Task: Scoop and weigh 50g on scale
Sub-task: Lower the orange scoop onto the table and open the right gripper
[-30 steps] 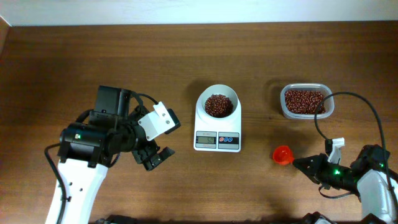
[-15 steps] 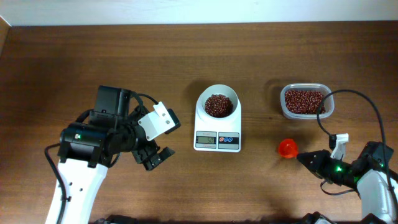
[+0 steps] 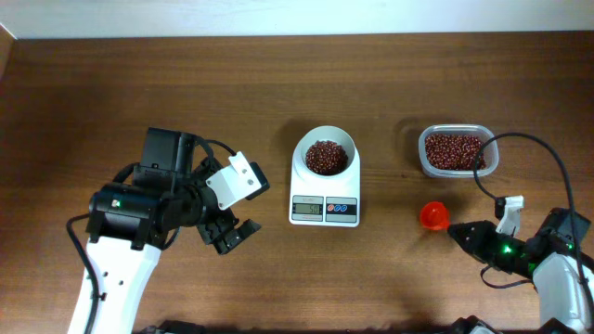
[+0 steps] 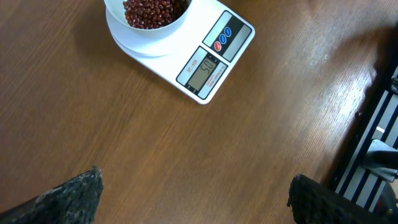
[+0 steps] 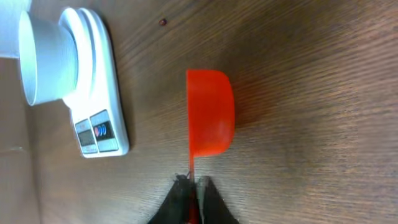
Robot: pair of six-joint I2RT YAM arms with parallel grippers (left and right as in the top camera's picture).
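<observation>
The scale point(image 3: 324, 210) carries a bowl point(image 3: 302, 148) of beans point(image 3: 326, 156) — left pincer point(image 3: 232, 237) wide open; right pincer point(image 5: 191, 186) straddles the handle of the red scoop point(image 5: 210, 112) — gripping or not, I cannot tell.

Bowl point(image 3: 324, 156) of red beans on the scale point(image 3: 324, 211), bean tub point(image 3: 456, 151) beyond your right end effector point(image 3: 456, 232), its tip at a red scoop point(image 3: 433, 215), your left end effector point(image 3: 236, 236) spread open

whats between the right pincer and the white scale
The red plastic scoop, its handle between the fingers of the right pincer. From its cup to the small white rectangular digital scale the wooden table is bare. The overhead view shows it.
</observation>
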